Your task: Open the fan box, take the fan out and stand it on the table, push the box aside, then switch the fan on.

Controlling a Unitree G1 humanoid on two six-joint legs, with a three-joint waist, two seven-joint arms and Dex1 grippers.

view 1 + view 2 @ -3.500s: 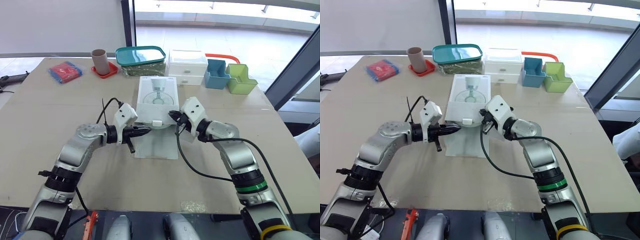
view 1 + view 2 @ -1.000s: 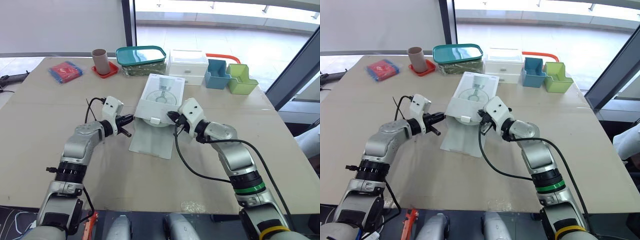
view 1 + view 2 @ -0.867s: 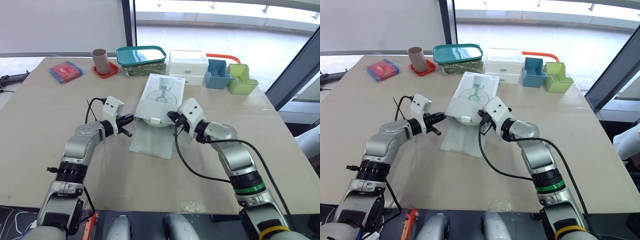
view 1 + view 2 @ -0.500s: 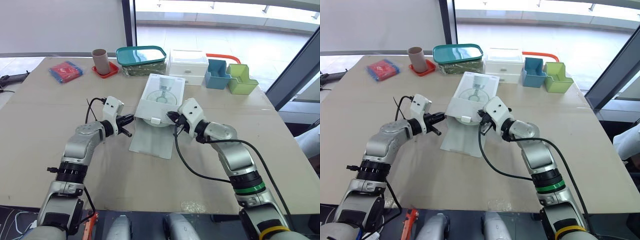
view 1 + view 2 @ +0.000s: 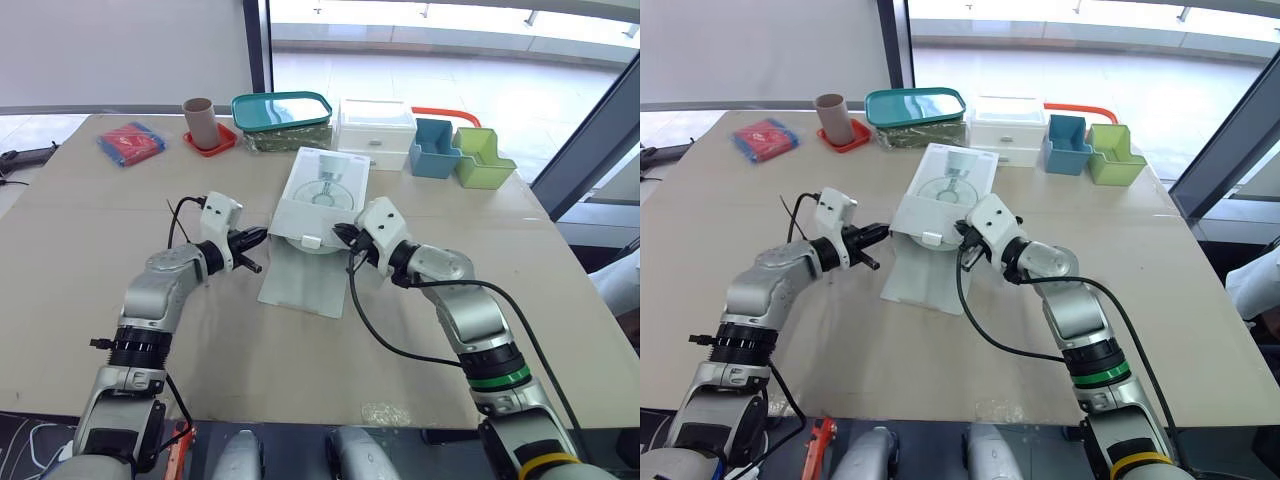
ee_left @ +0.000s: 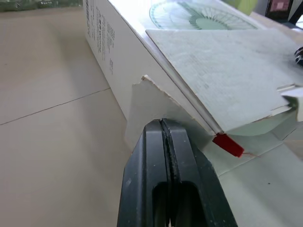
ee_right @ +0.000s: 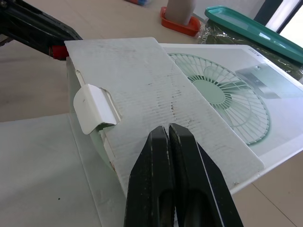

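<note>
The white fan box (image 5: 322, 192), printed with a fan picture, lies flat in the middle of the table, turned slightly askew. Its long front flap (image 5: 305, 278) is folded down onto the table, and something pale green (image 7: 102, 146) shows inside the opening. My left gripper (image 5: 257, 238) is shut, its tip (image 6: 163, 124) against the torn side flap at the box's front left corner. My right gripper (image 5: 346, 236) is shut too, hovering at the front right corner over the upper flap (image 7: 156, 80), which carries a small white tab (image 7: 92, 109).
Along the far edge stand a red packet (image 5: 131, 143), a brown cup on a red coaster (image 5: 198, 121), a teal-lidded container (image 5: 283, 111), a white drawer unit (image 5: 376, 133), a blue bin (image 5: 434, 148) and a green bin (image 5: 481, 158). Black cables loop from both wrists.
Since 3.5 s ago the box has turned, far end to the right, and my left gripper has drawn back left to its corner. Over the last second almost nothing moves.
</note>
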